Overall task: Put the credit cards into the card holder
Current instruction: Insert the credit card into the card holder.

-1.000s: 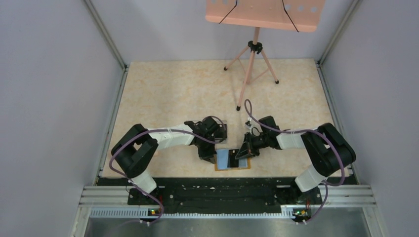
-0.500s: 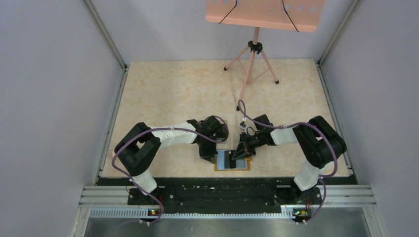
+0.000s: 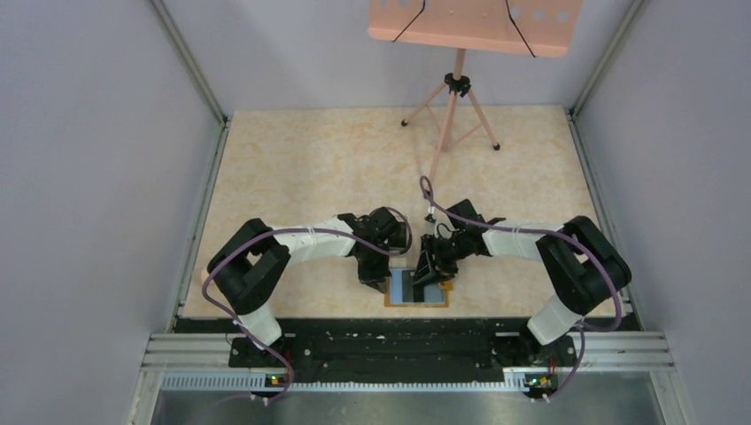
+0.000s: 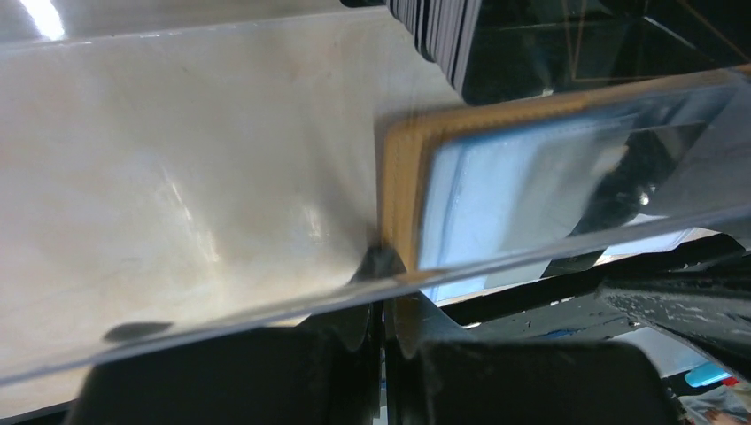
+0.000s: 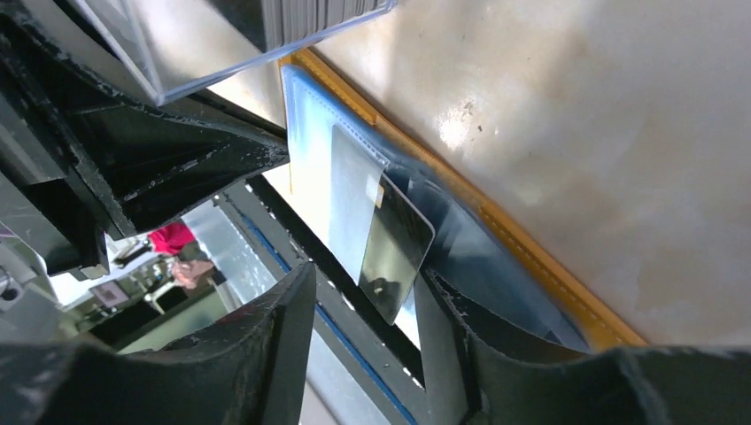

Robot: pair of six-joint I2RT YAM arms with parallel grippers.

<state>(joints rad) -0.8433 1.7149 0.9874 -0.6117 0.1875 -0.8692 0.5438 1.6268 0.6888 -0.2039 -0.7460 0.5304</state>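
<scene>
One credit card [image 5: 396,251] sits half-tucked in the card holder [image 5: 310,159]; right pincer [image 5: 367,297] released, left pincer [image 4: 383,305] clenched, so I'd nudge it squarely deeper.

Orange-tan rim with pale stitching, blue-grey lining: the wallet [image 5: 530,255]. Its card [image 5: 397,254] is glossy and near-black. The table [image 3: 310,159] is cream, mottled with a pale beige marble pattern. Both the left arm [image 3: 305,246] and right arm [image 3: 524,243] are black with white forearm sections, trailing purple cables [image 3: 206,283]. The stand [image 3: 474,22] is salmon-pink; the walls [image 3: 89,177] are pale lilac-grey.
</scene>
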